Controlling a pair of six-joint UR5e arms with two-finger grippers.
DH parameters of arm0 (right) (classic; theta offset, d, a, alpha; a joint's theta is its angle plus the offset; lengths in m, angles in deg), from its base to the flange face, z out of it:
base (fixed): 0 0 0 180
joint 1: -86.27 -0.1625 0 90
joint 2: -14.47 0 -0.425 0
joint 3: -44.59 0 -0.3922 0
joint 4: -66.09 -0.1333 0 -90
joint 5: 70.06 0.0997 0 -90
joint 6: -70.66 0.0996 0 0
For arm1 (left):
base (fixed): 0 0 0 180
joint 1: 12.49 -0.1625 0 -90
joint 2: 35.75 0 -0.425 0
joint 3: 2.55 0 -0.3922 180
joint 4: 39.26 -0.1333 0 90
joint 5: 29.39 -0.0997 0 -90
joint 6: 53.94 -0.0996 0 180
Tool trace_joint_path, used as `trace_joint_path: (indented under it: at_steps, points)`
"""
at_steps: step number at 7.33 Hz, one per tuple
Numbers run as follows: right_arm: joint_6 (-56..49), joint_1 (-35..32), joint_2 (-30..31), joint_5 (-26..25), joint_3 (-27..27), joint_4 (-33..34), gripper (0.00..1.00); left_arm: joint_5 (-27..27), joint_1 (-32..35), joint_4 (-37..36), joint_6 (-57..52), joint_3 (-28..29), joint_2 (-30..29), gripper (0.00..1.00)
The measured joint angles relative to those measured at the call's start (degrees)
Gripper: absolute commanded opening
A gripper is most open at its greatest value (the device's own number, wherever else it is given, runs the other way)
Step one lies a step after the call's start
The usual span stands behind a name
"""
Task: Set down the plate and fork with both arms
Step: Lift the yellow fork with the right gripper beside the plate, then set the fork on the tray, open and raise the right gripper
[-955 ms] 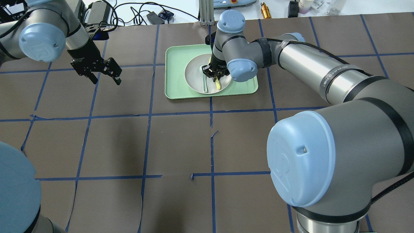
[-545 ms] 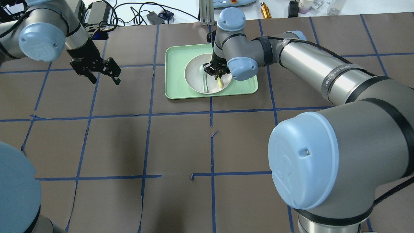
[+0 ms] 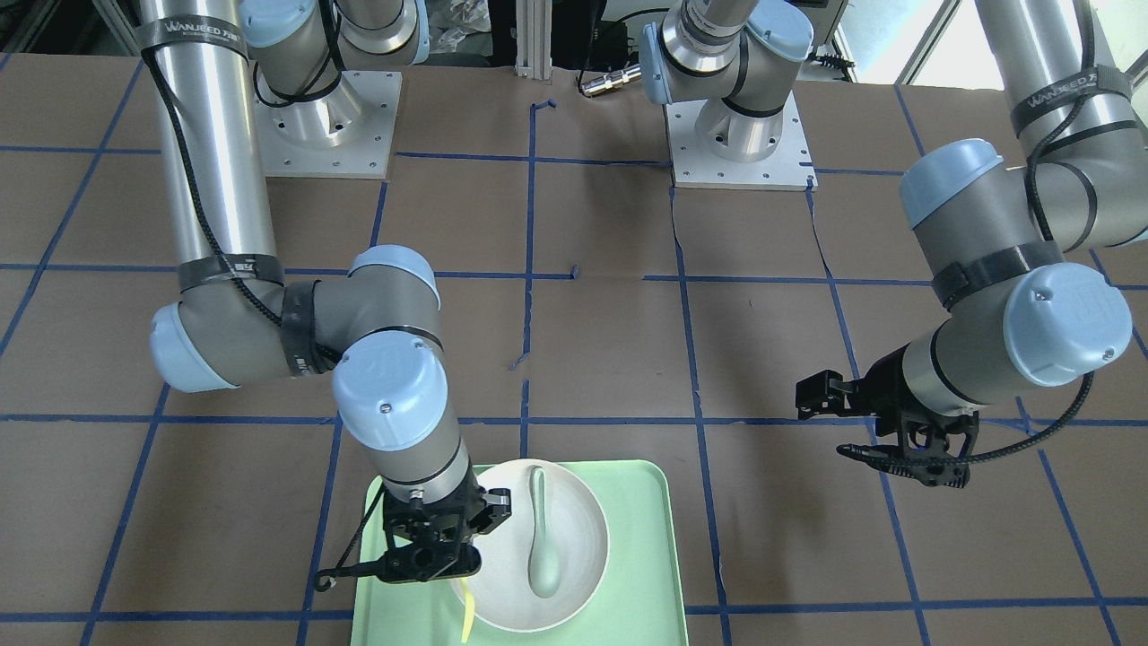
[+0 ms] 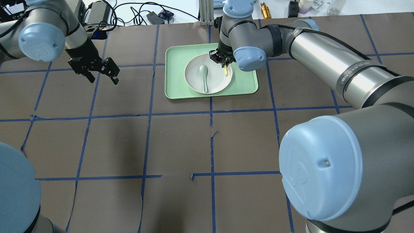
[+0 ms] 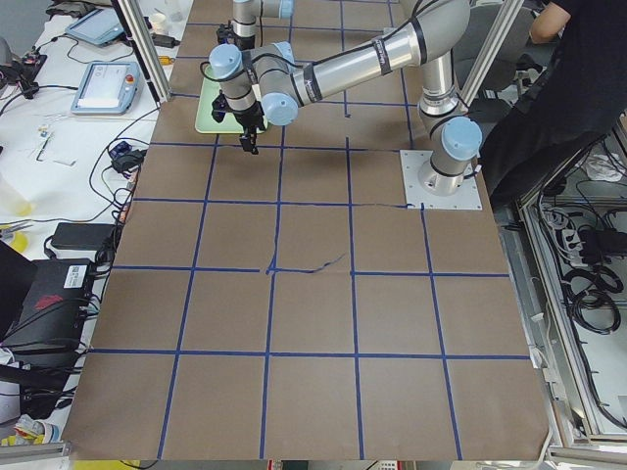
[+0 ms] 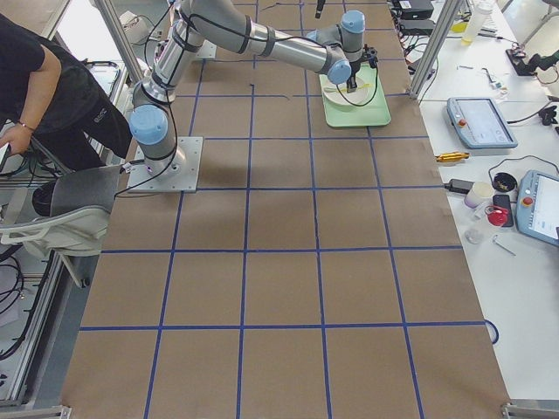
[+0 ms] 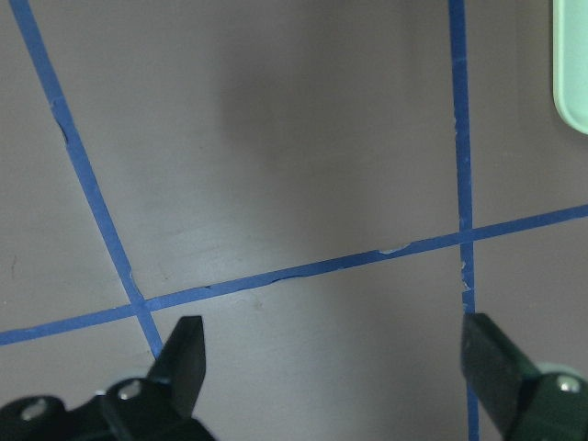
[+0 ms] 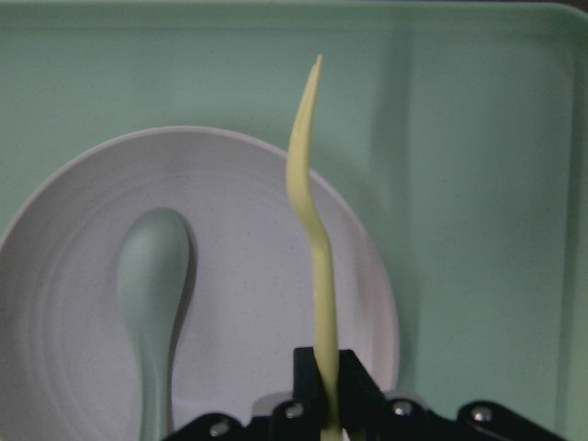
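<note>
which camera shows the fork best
Right wrist-mounted: the fork runs up most of the frame, clamped in the right hand. Overhead and front-facing show only a short yellow sliver below that hand; side views show it too small to tell.

Spread left gripper (image 7: 333,338), blue tape (image 7: 303,267), tray corner (image 7: 574,64)

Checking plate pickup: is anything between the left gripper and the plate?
Nothing visible stands between the left gripper and the plate except the green tray's rim. The spoon lies in the plate, and the right gripper holds the fork over the plate's opposite edge.
</note>
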Motion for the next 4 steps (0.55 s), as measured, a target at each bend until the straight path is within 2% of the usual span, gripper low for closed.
trace_joint_path:
  at_steps: [2,3,4]
  points:
    - [-1.27,3.34,-1.0,0.17,-0.59,-0.1,0.0,0.06,0.08,-0.03,-0.01,-0.08,-0.05,1.0]
    - [-1.75,3.98,-1.8,0.3,-0.79,-0.58,0.99,0.1,0.16,-0.03,0.05,-0.12,-0.1,1.0]
    - [-1.95,4.22,-2.25,0.28,-0.87,-1.5,1.0,0.11,0.21,-0.03,0.1,-0.15,-0.12,1.0]
